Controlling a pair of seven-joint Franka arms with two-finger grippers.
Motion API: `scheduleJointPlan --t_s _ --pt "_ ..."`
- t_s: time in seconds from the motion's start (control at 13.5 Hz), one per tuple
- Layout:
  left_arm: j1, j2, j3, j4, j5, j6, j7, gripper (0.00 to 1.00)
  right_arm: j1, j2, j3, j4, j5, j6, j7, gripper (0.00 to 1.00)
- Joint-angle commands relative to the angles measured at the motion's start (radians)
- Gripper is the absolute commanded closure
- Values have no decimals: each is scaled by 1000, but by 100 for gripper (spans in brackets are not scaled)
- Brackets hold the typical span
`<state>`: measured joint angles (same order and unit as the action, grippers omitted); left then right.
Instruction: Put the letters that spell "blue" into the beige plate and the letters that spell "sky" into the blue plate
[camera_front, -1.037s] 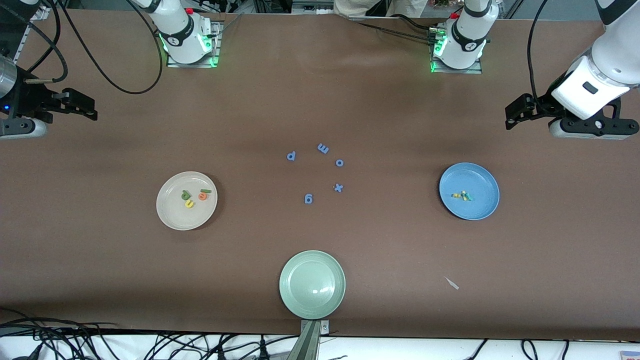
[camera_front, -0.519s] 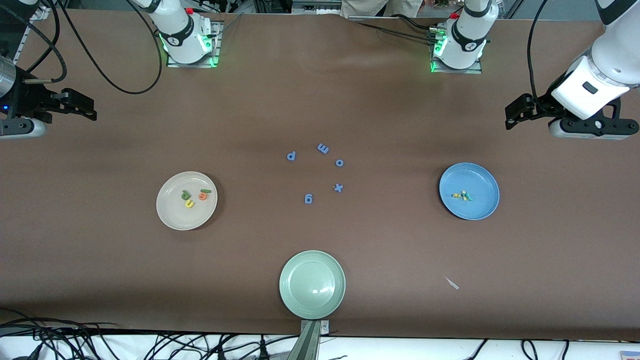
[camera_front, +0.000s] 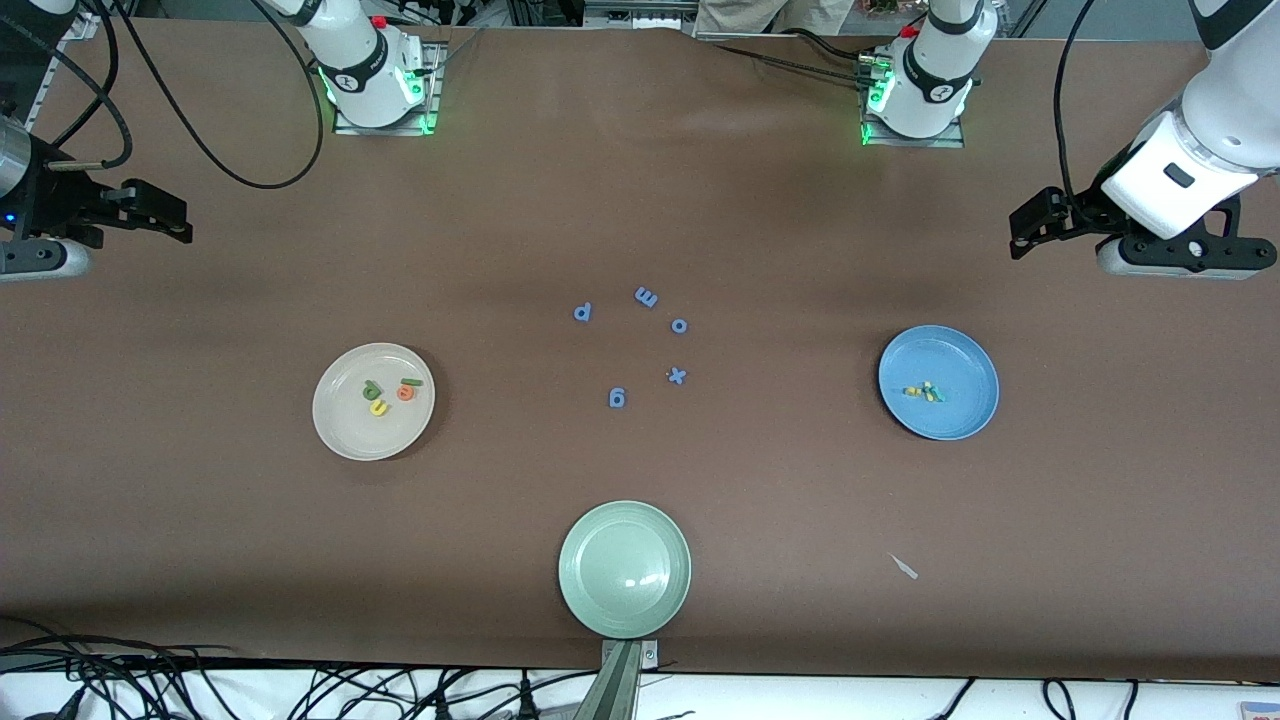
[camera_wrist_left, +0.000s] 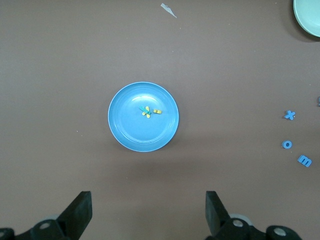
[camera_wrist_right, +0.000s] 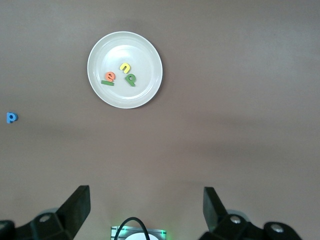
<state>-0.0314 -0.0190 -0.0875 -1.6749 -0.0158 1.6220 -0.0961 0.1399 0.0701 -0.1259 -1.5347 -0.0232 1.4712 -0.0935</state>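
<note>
1. Plates first: the beige plate (camera_front: 373, 401) sits toward my right arm's end of the table, and the blue plate (camera_front: 938, 382) toward my left arm's end.
2. Inside the beige plate lie the letters that spell "blue" (camera_front: 390, 392): the dark green b (camera_front: 372, 389), the thin green l (camera_front: 411, 382), the yellow u (camera_front: 378, 407) and the orange e (camera_front: 405, 393). They cluster near the plate's middle, the l just beside the e.
3. Inside the blue plate lie the letters that spell "sky" (camera_front: 925, 391), a small huddle of yellow and teal pieces touching or overlapping; I cannot tell each letter apart.
4. A pale green plate (camera_front: 625, 569) sits nearest the front camera, with nothing visible in it.
5. Five all-blue letters (camera_front: 640, 345) lie loose on the brown table (camera_front: 640, 200) between the beige and blue plates, in no plate.
6. A small pale scrap (camera_front: 904, 567) lies on the table, nearer the front camera than the blue plate.
7. My left gripper (camera_wrist_left: 148, 212) hangs over bare table at my left arm's end, fingers spread wide, grasping nothing.
8. My right gripper (camera_wrist_right: 146, 209) hangs over bare table at my right arm's end, fingers likewise spread and empty.
9. Both my arms wait.
</note>
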Motion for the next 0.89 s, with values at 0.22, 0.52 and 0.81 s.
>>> scheduleJointPlan --t_s 0.22,0.52,0.81 --pt "2 1 0 20 -24 -24 18 0 -14 2 11 12 -3 -9 -40 0" --pt "2 1 2 20 -24 -24 18 0 -19 2 8 8 -3 -19 -26 0" --pt "1 2 2 20 -24 -24 18 0 -34 1 0 8 -3 -32 -41 0"
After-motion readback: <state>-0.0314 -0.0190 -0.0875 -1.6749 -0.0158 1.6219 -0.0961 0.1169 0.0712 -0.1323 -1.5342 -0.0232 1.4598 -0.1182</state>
